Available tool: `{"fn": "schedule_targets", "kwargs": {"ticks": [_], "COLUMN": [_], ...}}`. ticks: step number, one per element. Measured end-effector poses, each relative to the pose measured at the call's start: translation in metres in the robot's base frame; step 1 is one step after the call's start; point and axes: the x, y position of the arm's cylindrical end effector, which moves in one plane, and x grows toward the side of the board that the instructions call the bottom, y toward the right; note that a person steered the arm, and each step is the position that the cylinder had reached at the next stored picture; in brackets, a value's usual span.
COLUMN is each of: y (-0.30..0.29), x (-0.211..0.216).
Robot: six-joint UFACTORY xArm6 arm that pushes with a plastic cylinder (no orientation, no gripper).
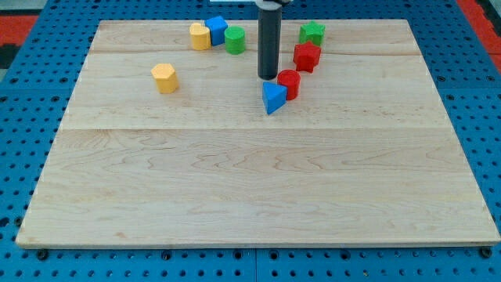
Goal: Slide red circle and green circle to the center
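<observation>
The red circle sits on the wooden board right of centre toward the view's top, touching a blue triangle at its lower left. The green circle stands near the view's top, touching a blue cube. My tip is at the end of the dark rod, just left of the red circle and just above the blue triangle. It is well to the right of and below the green circle.
A red star is above right of the red circle, with a green star above it. A yellow heart touches the blue cube's left. A yellow hexagon stands alone at the left. The wooden board lies on a blue pegboard.
</observation>
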Motion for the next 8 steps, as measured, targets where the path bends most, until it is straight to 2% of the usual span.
{"fn": "schedule_targets", "kwargs": {"ticks": [1, 2, 3, 5, 6, 8], "y": [0.0, 0.012, 0.003, 0.034, -0.039, -0.018], "x": [0.038, 0.045, 0.022, 0.018, 0.023, -0.062]}}
